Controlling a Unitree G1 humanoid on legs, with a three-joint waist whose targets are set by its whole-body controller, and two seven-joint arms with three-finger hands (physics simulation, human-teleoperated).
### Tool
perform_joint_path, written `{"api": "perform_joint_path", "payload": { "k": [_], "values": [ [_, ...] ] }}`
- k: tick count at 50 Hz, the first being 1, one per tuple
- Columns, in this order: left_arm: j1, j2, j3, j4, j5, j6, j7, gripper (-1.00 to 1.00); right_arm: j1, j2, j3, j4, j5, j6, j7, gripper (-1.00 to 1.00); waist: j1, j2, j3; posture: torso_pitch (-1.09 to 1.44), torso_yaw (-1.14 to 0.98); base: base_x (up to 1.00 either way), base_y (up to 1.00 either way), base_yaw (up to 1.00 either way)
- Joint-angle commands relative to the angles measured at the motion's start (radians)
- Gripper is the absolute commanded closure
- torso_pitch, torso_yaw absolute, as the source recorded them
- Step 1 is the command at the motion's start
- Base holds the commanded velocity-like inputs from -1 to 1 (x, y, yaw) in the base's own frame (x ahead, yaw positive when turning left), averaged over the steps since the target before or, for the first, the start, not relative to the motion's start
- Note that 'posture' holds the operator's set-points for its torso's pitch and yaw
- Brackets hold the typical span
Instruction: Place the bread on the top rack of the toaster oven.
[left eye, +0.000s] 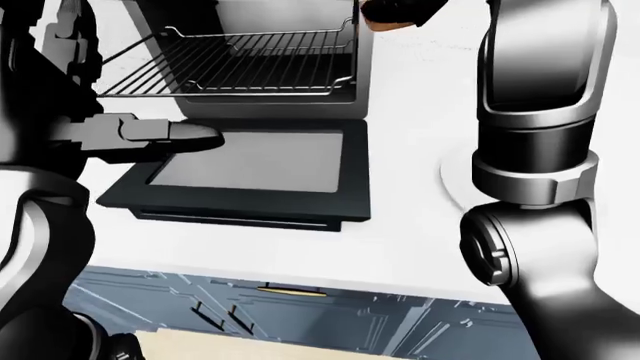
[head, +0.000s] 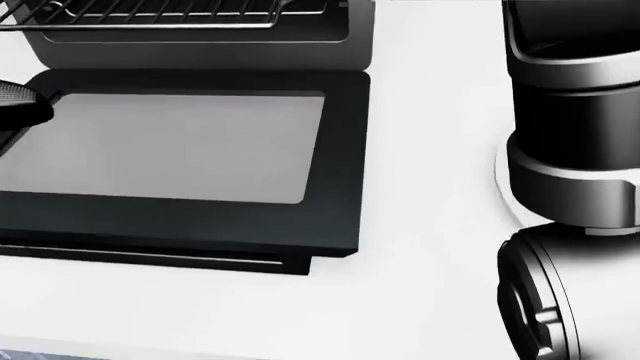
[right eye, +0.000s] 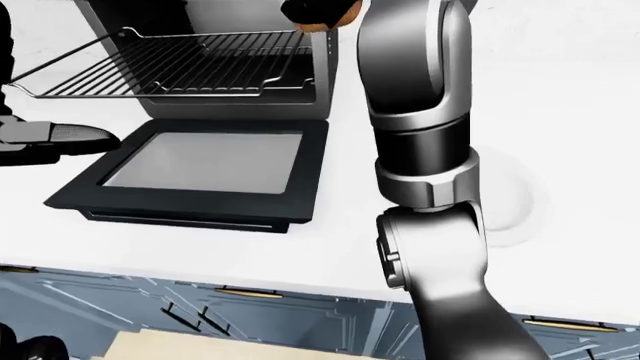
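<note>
Brown bread (right eye: 325, 22) sits gripped in the right robot hand (right eye: 318, 10) at twelve o'clock, just above the wire rack's (right eye: 185, 64) right rim, so an early release could tip it onto the open glass door (right eye: 200, 161); the left robot hand (left eye: 150, 136) hovers open.

white counter (right eye: 560, 112) fills most of right-eye view. below counter edge: blue-grey cabinet fronts (right eye: 300, 315) with brass handles (right eye: 245, 293). pale tan floor (right eye: 250, 349) at bottom. lighting even, soft, no hard shadows.
</note>
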Motion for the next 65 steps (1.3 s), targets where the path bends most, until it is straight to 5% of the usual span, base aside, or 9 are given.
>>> {"api": "perform_joint_path", "payload": {
  "k": [1,24,47,65],
  "values": [
    [-0.021,0.014,0.011,-0.009,0.01,-0.028,0.0,-1.0,-0.04,-0.004,-0.003,-0.024,0.0,-0.024,-0.01,1.0,0.005,0.002,-0.028,0.0,0.39,0.0,0.0,0.0],
    [0.006,0.005,0.01,-0.013,0.036,-0.056,-0.016,-1.0,-0.06,0.071,0.009,0.09,0.056,-0.113,-0.067,1.0,0.112,0.011,-0.046,0.0,0.46,0.0,0.0,0.0],
    [0.008,-0.004,0.013,-0.017,0.067,-0.053,-0.051,-1.0,-0.157,0.095,0.009,0.511,0.158,-0.373,-0.228,1.0,0.141,0.01,-0.058,0.0,0.46,0.0,0.0,0.0],
    [0.023,-0.021,0.007,-0.015,0.1,-0.068,-0.07,-1.0,-0.189,0.101,0.011,0.627,0.172,-0.41,-0.264,1.0,0.153,0.006,-0.061,0.0,0.46,0.0,0.0,0.0]
  ]
}}
